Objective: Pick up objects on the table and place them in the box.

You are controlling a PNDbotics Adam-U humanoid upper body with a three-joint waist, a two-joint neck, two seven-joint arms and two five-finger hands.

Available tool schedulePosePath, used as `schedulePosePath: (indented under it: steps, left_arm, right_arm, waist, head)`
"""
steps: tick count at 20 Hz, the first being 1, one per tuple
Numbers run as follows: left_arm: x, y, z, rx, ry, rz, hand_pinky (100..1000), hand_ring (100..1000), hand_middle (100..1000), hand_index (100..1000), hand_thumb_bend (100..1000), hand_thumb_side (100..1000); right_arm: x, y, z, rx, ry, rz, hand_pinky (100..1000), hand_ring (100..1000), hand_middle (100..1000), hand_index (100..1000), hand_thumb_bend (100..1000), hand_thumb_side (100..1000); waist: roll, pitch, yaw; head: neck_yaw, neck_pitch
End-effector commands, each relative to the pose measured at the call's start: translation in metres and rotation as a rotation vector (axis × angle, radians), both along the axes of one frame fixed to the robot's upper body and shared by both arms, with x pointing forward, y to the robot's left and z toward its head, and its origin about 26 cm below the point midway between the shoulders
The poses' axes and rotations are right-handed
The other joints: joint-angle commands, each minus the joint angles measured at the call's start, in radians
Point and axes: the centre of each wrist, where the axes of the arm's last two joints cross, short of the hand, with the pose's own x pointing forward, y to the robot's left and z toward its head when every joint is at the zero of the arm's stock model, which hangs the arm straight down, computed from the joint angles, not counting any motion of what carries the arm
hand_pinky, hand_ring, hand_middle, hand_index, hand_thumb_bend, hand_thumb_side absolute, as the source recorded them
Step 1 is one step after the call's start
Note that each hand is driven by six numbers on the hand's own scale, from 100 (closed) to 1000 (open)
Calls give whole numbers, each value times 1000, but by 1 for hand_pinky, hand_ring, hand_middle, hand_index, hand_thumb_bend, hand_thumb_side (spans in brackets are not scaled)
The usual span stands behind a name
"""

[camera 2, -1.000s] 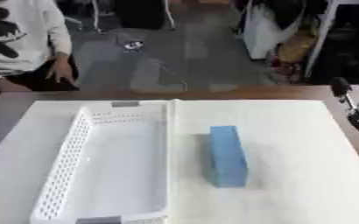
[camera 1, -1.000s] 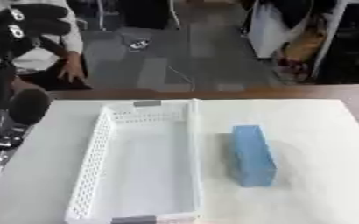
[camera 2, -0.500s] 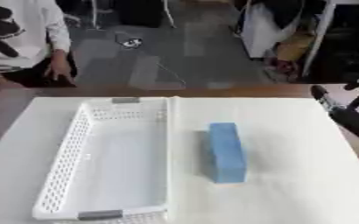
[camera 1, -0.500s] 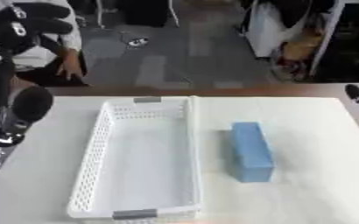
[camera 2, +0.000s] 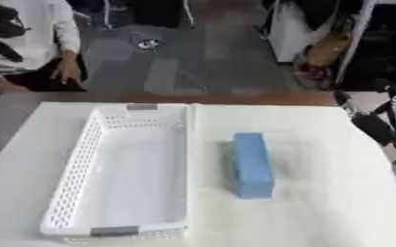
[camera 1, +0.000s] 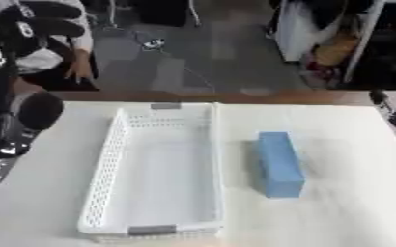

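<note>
A long blue box (camera 2: 252, 164) lies flat on the white table (camera 2: 336, 207), lengthwise away from me. To its left stands an oblong white basket (camera 1: 108, 154) with perforated walls and nothing inside. My left hand (camera 1: 41, 19) hangs high at the upper left, away from both, open with its fingers stretched to the right and holding nothing. My right hand (camera 2: 372, 129) enters at the right edge, partly cut off. It is open with straight fingers, a short way right of the blue box and not touching it.
My left forearm (camera 1: 28, 120) runs down the left side next to the basket. The table's brown far edge (camera 2: 261, 99) lies just behind the basket. White tabletop spreads right of and in front of the blue box.
My right hand has come further in from the right edge toward the blue box. The blue box, the basket and my left hand have kept their places.
</note>
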Motion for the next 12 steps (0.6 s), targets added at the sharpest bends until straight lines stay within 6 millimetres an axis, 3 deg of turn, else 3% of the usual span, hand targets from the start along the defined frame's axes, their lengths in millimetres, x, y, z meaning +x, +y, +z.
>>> schedulePosePath:
  steps: [1,5,6,7,8,12]
  left_arm:
    - [-2,-2,6,20,-20,-7,526,689,769,750,662,942]
    - [-3,-2,5,27,-12,-8,525,689,769,750,665,944]
    - [-3,-2,5,28,-11,-9,525,689,769,750,663,945]
    - [-3,-2,5,31,-10,-9,525,689,769,750,663,945]
    - [-3,-2,5,32,-9,-10,524,689,769,750,665,945]
    - [-3,-2,5,38,-5,-10,523,688,769,750,666,946]
  right_arm:
    - [11,8,2,-12,-17,-18,855,663,802,938,746,826]
    - [20,22,-4,-31,-2,-11,866,675,807,934,744,810]
    - [21,25,-6,-31,10,-2,867,718,814,930,730,741]
    - [22,28,-8,-29,31,15,868,723,816,930,723,730]
    - [23,29,-9,-30,53,30,878,752,830,927,675,689]
    - [27,30,-10,-86,166,78,902,792,853,924,612,668]
  waist:
    - [-1,-16,3]
    - [-3,-21,3]
    - [-4,-22,4]
    - [-5,-23,4]
    - [-5,-23,4]
    - [-8,-26,4]
  head:
    - [-18,6]
    - [-41,5]
    - [-50,-1]
    - [-59,-7]
    - [-69,-15]
    - [-100,-38]
